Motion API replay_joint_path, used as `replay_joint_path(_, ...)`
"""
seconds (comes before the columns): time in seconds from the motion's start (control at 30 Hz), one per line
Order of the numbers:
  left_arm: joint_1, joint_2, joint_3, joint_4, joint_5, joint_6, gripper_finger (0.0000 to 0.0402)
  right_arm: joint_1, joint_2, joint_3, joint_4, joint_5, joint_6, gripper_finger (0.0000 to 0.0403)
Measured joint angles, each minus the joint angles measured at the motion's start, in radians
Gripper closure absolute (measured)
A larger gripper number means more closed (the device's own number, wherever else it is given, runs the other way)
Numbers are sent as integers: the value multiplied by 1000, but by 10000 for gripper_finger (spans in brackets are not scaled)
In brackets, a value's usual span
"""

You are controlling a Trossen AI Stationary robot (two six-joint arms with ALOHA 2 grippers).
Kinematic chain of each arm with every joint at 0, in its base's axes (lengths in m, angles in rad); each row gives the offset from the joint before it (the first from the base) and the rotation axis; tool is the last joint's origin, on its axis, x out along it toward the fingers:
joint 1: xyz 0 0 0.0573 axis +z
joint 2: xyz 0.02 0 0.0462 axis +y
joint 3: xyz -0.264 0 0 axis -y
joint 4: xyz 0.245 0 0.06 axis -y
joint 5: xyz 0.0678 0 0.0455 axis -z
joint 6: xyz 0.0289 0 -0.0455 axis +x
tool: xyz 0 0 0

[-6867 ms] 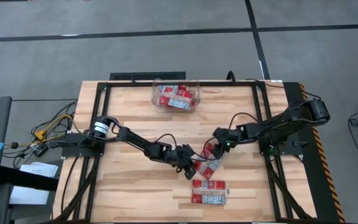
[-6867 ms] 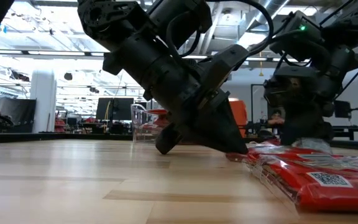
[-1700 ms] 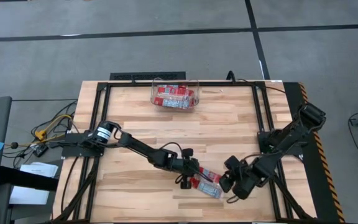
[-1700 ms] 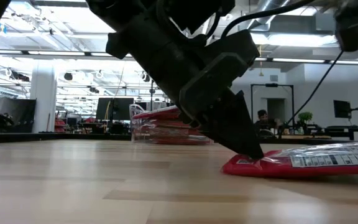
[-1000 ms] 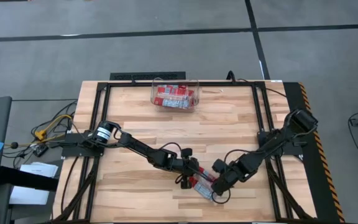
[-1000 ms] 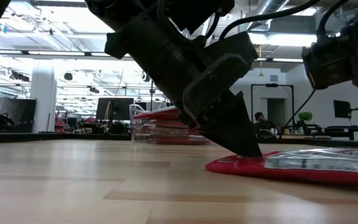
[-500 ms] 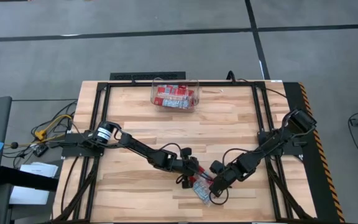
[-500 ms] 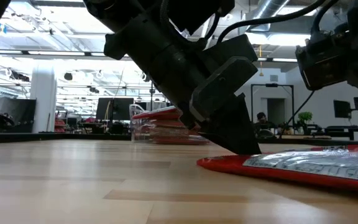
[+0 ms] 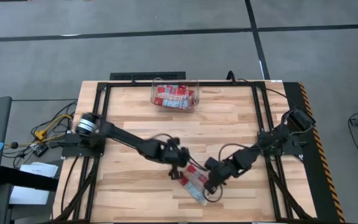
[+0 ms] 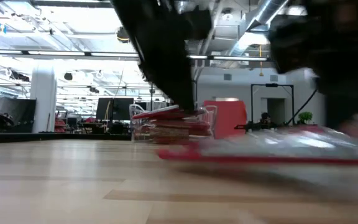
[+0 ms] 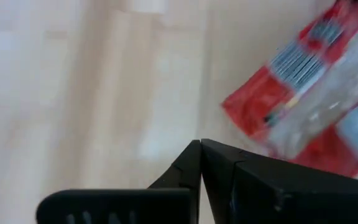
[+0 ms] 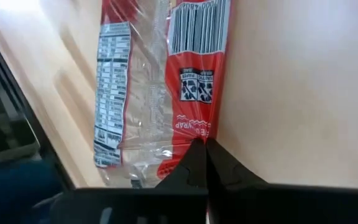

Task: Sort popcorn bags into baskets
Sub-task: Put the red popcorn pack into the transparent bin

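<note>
We see a grey floor (image 9: 166, 50) crossed by dark lines around the wooden table (image 9: 229, 118). Beyond it, at 12 o'clock, we see white columns (image 10: 42, 102), monitors (image 10: 114, 109) and ceiling lights (image 10: 61, 25).

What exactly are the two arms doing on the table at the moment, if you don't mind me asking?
The two dark arms are sorting flat red popcorn bags into the clear plastic basket at the table's far edge, which already holds several red bags. The right gripper is shut on one red-and-clear popcorn bag near the table's front edge. The left gripper sits beside that bag with its fingers shut, apparently holding nothing.
</note>
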Motion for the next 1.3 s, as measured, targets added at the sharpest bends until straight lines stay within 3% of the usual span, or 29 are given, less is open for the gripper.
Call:
replay_joint_path(0.3,8,-396,3,-341,-172,-135,401,-251,0,136,-39,-17,-345,399)
replay_joint_path(0.63,-20,-747,5,-471,-253,-284,401,-629,-1,499,-420,-41,-902,400)
replay_joint_path(1.0,-30,-830,6,-516,-374,-253,401,-991,151,803,-565,-33,-1480,400)
replay_joint_path(1.3,13,-830,6,-517,-428,-255,401,-1091,368,990,-670,-82,-1837,397)
